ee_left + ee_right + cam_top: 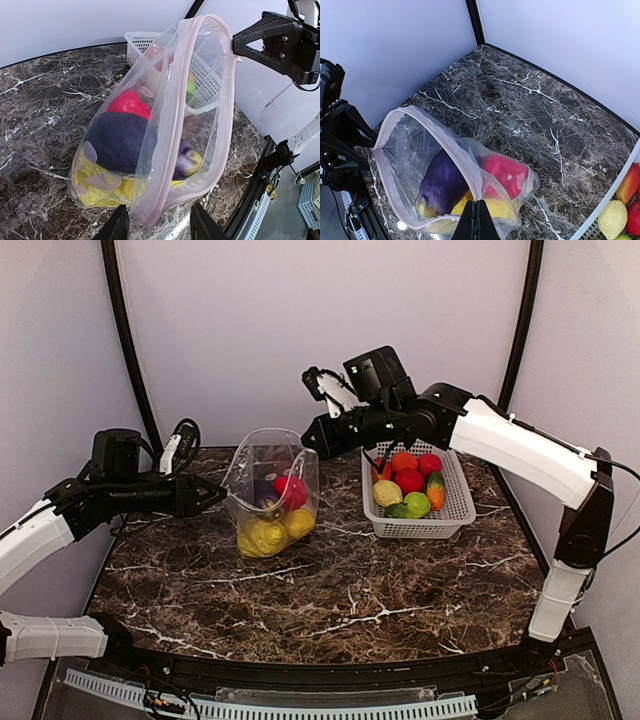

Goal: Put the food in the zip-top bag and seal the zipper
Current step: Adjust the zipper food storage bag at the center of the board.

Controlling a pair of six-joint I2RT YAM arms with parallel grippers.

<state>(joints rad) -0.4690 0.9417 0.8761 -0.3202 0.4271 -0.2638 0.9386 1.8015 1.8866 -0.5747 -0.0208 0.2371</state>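
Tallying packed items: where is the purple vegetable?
The purple vegetable lies inside the zip-top bag, on yellow food, left of the basket in the top view.

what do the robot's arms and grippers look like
Both match. The left arm and right arm have smooth white shells with black joints and black wrist sections. The left gripper and right gripper have matte black, angular fingers that taper. Thin black cables loop near the wrists. No markings show.
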